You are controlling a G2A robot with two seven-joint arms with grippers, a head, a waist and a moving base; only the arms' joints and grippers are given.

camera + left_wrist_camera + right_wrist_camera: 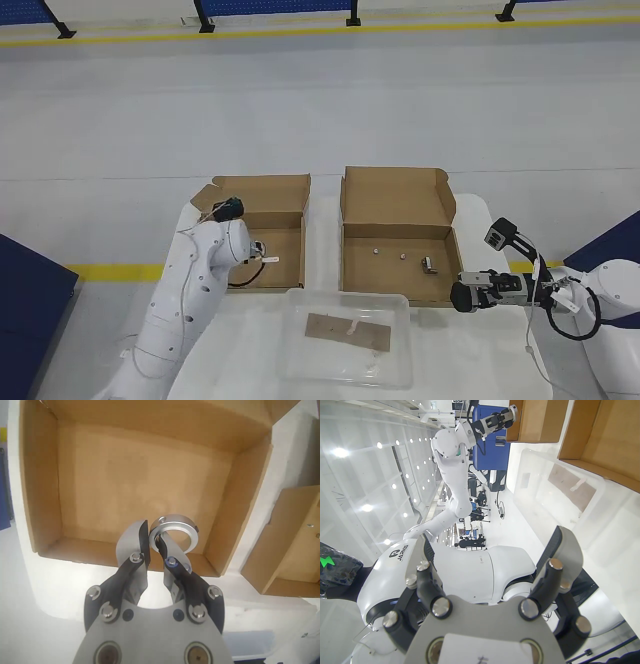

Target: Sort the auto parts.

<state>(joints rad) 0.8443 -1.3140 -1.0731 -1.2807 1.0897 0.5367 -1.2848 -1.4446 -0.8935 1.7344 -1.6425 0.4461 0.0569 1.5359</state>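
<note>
My left gripper (151, 536) is shut on a silver metal ring (180, 524), one finger inside the ring and one outside, pinching its wall. It hangs over the near side of the left cardboard box (40, 482), whose floor is bare. In the top view the left gripper (258, 250) is over that box (285, 190). The right cardboard box (395, 200) holds three small metal parts (401, 255) on its floor. My right gripper (457, 296) is just off that box's front right corner, lying sideways. In its wrist view the right gripper (492, 532) is open, with nothing between its fingers.
A clear plastic bin (295, 350) sits at the table's front centre with a flat piece of cardboard (347, 331) in it. The two boxes stand side by side behind it with their lids folded back. The table's front right corner is bare.
</note>
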